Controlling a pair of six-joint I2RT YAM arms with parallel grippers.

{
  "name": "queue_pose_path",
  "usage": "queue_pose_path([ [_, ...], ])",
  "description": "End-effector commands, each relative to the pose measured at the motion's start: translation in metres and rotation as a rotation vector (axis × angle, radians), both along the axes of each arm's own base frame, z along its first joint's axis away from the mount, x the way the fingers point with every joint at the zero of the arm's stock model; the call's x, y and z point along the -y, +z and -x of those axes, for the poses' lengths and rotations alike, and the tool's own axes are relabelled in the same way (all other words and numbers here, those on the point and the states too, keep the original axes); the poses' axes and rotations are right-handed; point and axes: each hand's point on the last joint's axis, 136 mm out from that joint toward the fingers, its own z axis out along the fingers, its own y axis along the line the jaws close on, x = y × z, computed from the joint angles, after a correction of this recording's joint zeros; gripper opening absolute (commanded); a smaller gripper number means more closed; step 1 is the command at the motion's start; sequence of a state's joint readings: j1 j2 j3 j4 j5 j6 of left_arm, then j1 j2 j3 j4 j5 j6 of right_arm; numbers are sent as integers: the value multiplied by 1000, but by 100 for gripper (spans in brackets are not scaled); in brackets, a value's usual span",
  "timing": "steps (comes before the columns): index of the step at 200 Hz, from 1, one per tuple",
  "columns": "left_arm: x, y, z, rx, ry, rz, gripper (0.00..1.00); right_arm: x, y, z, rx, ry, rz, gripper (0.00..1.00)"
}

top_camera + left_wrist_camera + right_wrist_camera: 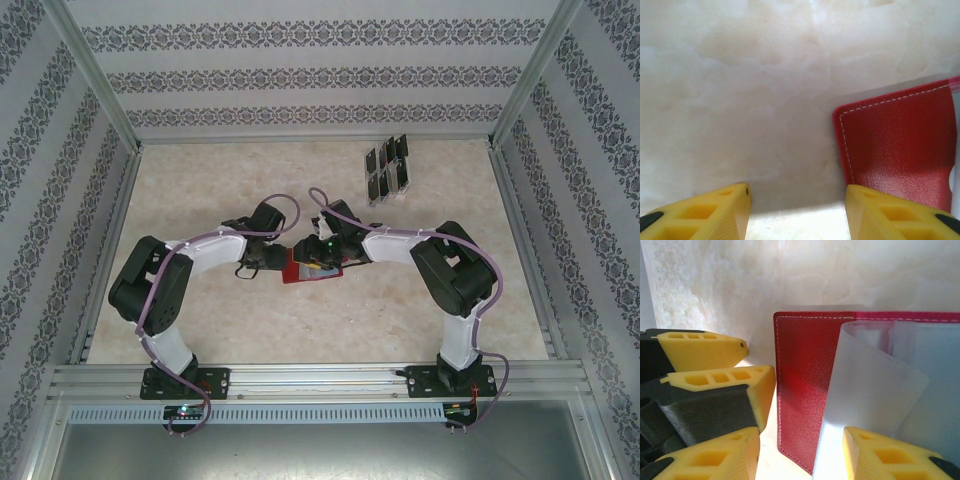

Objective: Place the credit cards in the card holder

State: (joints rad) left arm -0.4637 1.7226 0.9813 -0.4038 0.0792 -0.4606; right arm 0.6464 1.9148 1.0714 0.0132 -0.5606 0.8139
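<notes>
the card holder (305,270) lies opened out on the middle of the desk (220,190), between the two tools. from the right wrist we see its red grained cover (800,390), white stitching along the edge, and cloudy see-through pocket sleeves (875,385) rising off it, the nearest one curling up. from the left wrist we see one rounded corner of the same red cover (895,145), flat on the desk.

the credit cards (388,170) are well apart from the holder, at the far right of the desk, standing on edge in two short rows.

the left tool (270,262) meets the holder from the left, low over the desk. its jaws stand apart with bare desk between them. its right finger (880,212) overlaps the near corner of the red cover; we cannot tell whether it presses down. its left finger (710,212) is over bare desk. the right wrist view shows this tool (715,365) just beside the holder's left edge.

the right tool (323,256) sits over the holder from the right. its jaws are apart too, one finger (715,455) left of the cover's edge and the other (895,455) in front of the sleeves. the cover's edge and the foot of a sleeve lie in the gap, clamped by neither.

purple cables (200,245) run along both white-and-black arms. their bases are bolted to a metal rail (320,380) at the near edge. patterned walls (300,80) close in the desk.
</notes>
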Motion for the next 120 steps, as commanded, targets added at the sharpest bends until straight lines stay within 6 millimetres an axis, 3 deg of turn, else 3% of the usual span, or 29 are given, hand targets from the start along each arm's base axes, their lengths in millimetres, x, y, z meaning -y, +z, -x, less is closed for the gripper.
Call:
queue_pose_path([
  [1,-5,13,-4,40,65,72,54,-12,3,1,-1,19,-25,48],
  [43,-10,25,0,70,104,151,56,-15,1,1,-6,17,-23,48],
  [120,17,40,28,125,62,426,58,-12,-3,0,-24,-11,-10,48],
])
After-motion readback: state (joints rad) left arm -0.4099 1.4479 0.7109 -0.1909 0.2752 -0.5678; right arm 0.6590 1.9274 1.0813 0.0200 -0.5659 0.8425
